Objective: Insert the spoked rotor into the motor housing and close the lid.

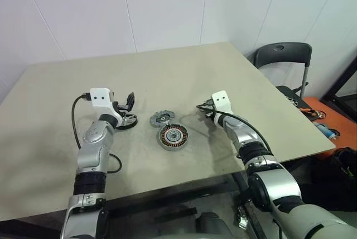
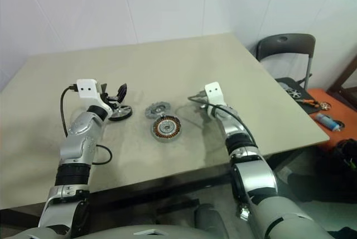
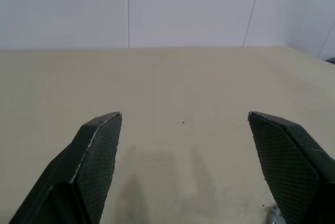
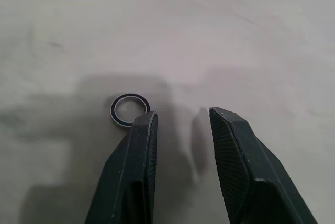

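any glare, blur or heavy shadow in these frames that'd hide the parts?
Left eye view: even light, no glare; motor housing, lid and spoked rotor read clearly with faint shadows. Right wrist view: soft grey shadow on the table around a small ring, which stays legible; near fingers slightly soft. Left wrist view: faint finger shadows, nothing hidden.

A: So what's on my table (image 1: 268,105) right now?

B: A plain beige top. The motor housing (image 1: 172,137) sits mid-front, the lid (image 1: 162,118) just behind it, the spoked rotor (image 1: 126,120) to their left, and a small black ring (image 4: 129,110) to the right.
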